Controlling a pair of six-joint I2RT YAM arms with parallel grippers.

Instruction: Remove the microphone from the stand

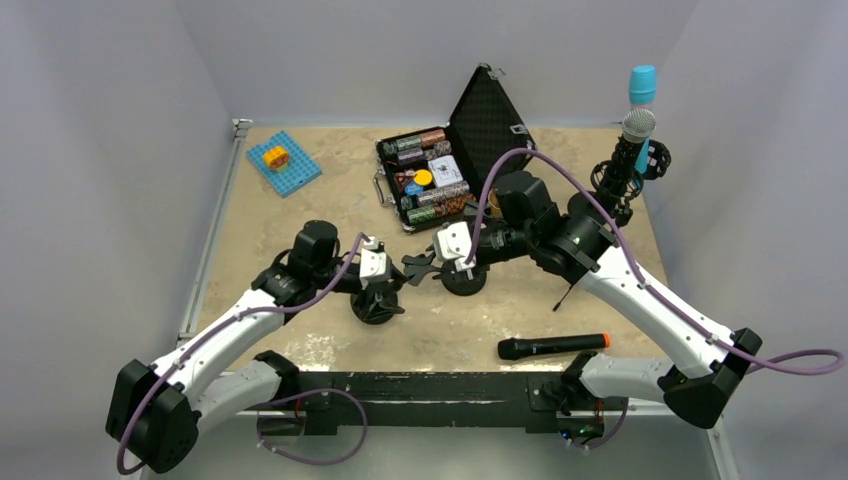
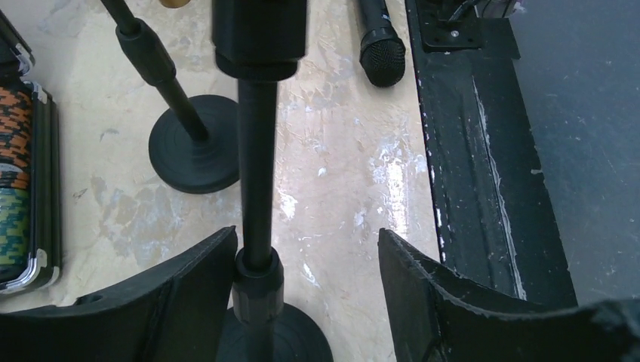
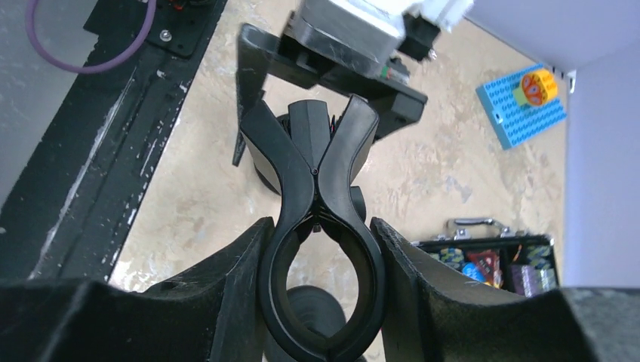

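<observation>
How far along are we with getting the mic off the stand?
Done, it seems: the microphone lies on the table near the front edge, and the clip is empty. In hand: the right gripper is shut on that clip; the left gripper stands open around a stand pole. Left: probably only letting go of the clip and pulling both arms back.

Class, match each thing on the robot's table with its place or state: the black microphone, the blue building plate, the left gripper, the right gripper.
Things:
1. black microphone
2. blue building plate
3. left gripper
4. right gripper

Places or states:
A. open, either side of a stand pole
B. far left corner of the table
C. shut on an empty clip
D. lying by the table's near edge

Pairs: 1-D, 2-B, 3-A, 4-C
</observation>
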